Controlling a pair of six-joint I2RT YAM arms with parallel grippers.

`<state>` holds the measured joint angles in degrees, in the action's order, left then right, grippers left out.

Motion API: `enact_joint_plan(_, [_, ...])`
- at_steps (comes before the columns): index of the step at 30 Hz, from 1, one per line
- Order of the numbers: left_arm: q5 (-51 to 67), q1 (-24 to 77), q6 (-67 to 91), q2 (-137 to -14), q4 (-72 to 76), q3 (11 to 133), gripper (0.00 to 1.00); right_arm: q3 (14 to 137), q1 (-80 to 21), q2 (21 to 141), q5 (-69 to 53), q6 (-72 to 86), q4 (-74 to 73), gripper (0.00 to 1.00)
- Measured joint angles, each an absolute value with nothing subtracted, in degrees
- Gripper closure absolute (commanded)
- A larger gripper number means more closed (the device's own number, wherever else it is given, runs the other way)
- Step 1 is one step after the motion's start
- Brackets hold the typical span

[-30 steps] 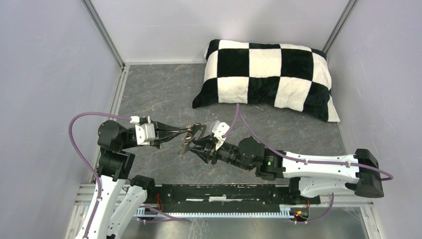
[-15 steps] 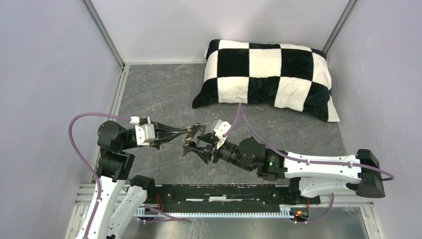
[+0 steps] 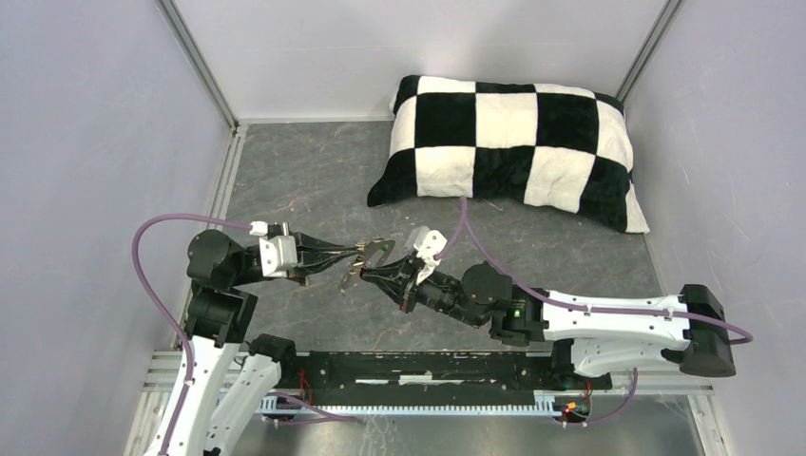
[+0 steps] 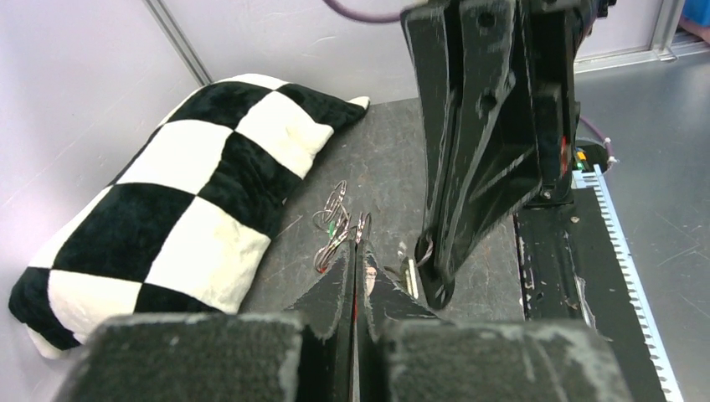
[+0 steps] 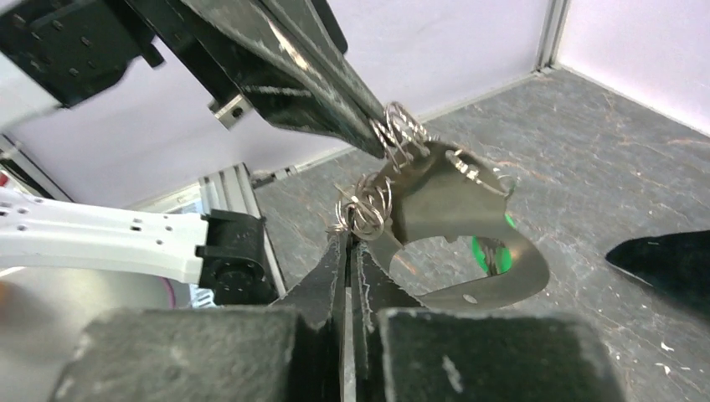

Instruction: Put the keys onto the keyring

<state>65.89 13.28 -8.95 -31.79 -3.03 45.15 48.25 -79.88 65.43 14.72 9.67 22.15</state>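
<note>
The keyring [image 3: 377, 249] is a flat grey fob [image 5: 456, 197] with a large oblong opening, and it hangs above the table between both arms. My left gripper [image 3: 354, 256] is shut on the wire rings [image 5: 402, 134] at the fob's top. A red sliver shows between its pads [image 4: 356, 244]. Thin wire loops with a green tag [image 4: 333, 226] stick out past its tips. A green tag [image 5: 490, 251] shows through the fob's opening. My right gripper [image 5: 350, 239] is shut, its tips pinching a small cluster of wire rings [image 5: 366, 211] at the fob's edge. No keys can be made out.
A black-and-white checked pillow [image 3: 513, 142] lies at the back right, also in the left wrist view [image 4: 192, 201]. Grey walls with metal corner posts enclose the table. The black base rail [image 3: 428, 366] runs along the near edge. The right arm's fingers [image 4: 486, 167] tower close beside the left tips.
My right gripper stood open beside the fob and has now shut on the small wire rings, shifting slightly up towards the left gripper. The left arm has held still.
</note>
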Motion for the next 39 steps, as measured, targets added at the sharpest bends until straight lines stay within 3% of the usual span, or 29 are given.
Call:
enact_joint_plan(14, [64.6, 13.3, -17.4, -31.8, -10.5, 42.9, 0.98, 49.2, -79.2, 55.2, 12.7, 10.9, 20.1, 0.99])
enact_joint_plan(24, [66.2, 13.3, -19.8, -31.7, -13.1, 42.7, 0.98, 51.7, -76.5, 53.3, 14.2, 10.9, 6.2, 0.99])
enact_joint_plan(31, [71.4, 13.3, -24.5, -31.6, -16.9, 41.8, 0.98, 39.6, -72.9, 52.4, 12.6, 16.0, 3.9, 0.99])
enact_joint_plan(39, [76.0, 13.3, -28.6, -33.3, -21.0, 41.8, 0.98, 21.9, -70.5, 59.7, 6.3, 23.0, 9.8, 0.99])
